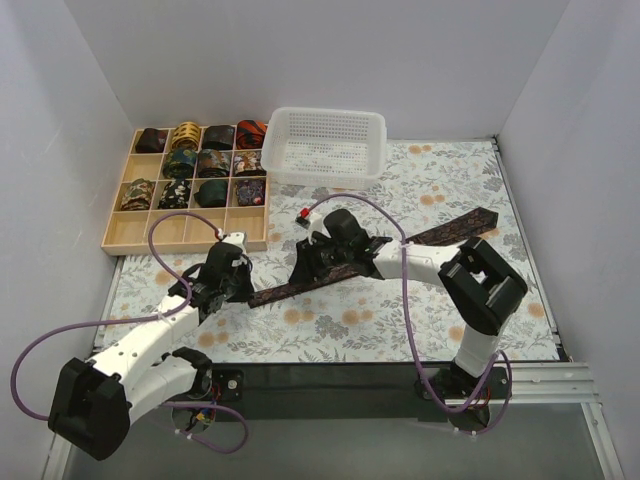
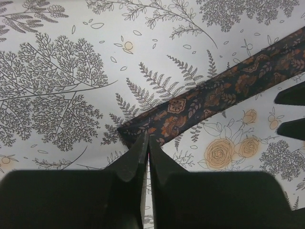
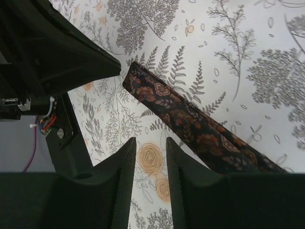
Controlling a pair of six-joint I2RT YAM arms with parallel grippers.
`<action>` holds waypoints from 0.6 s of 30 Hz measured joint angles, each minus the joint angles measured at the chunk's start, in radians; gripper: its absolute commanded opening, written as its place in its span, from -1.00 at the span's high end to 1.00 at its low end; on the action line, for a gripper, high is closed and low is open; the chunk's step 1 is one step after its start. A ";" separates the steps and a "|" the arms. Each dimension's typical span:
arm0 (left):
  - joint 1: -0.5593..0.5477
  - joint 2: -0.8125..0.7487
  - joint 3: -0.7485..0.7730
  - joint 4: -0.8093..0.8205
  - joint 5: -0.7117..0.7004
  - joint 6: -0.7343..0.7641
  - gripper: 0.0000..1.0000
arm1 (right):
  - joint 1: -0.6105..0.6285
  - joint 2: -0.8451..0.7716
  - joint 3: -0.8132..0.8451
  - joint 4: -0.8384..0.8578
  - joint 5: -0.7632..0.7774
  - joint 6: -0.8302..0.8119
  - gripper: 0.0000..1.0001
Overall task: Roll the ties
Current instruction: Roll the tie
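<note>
One dark tie (image 1: 455, 230) with an orange-brown print lies flat and unrolled, slanting across the flowered cloth from lower left to upper right. My left gripper (image 1: 245, 285) sits at its narrow left end. In the left wrist view the jaws (image 2: 147, 138) are pressed together on the edge of that end of the tie (image 2: 214, 93). My right gripper (image 1: 305, 270) hovers a little further along the strip. In the right wrist view it (image 3: 150, 143) stands open over bare cloth, with the tie (image 3: 190, 124) passing just right of its right finger.
A gridded wooden tray (image 1: 115, 240) at the back left holds several rolled ties in its upper rows; its front row is bare. A white mesh basket (image 1: 375, 150) stands behind the arms. White walls close the sides and back.
</note>
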 measured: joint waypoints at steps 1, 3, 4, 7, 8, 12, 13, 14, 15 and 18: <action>0.000 0.011 0.000 0.001 0.003 -0.002 0.98 | 0.012 0.029 0.020 0.011 -0.013 0.011 0.36; 0.000 0.034 0.000 0.003 0.012 -0.002 1.00 | 0.024 0.066 0.042 0.027 -0.028 0.022 0.37; 0.000 0.045 0.000 0.005 0.016 -0.002 1.00 | 0.031 0.088 0.056 0.030 -0.036 0.027 0.38; 0.000 0.066 -0.006 0.016 0.029 -0.002 1.00 | 0.047 0.135 0.085 0.041 -0.053 0.044 0.39; 0.000 0.076 -0.010 0.025 0.032 -0.002 1.00 | 0.050 0.148 0.092 0.045 -0.057 0.047 0.45; 0.000 0.112 -0.020 0.038 0.043 -0.002 1.00 | 0.059 0.198 0.116 0.056 -0.072 0.061 0.56; 0.000 0.121 -0.024 0.045 0.047 -0.002 1.00 | 0.061 0.203 0.119 0.056 -0.074 0.065 0.56; 0.000 0.128 -0.027 0.049 0.050 -0.002 1.00 | 0.061 0.211 0.122 0.056 -0.076 0.068 0.59; 0.000 0.136 -0.029 0.053 0.052 -0.003 1.00 | 0.062 0.219 0.127 0.056 -0.080 0.069 0.60; 0.000 0.163 -0.031 0.061 0.057 -0.002 1.00 | 0.065 0.247 0.146 0.061 -0.086 0.074 0.61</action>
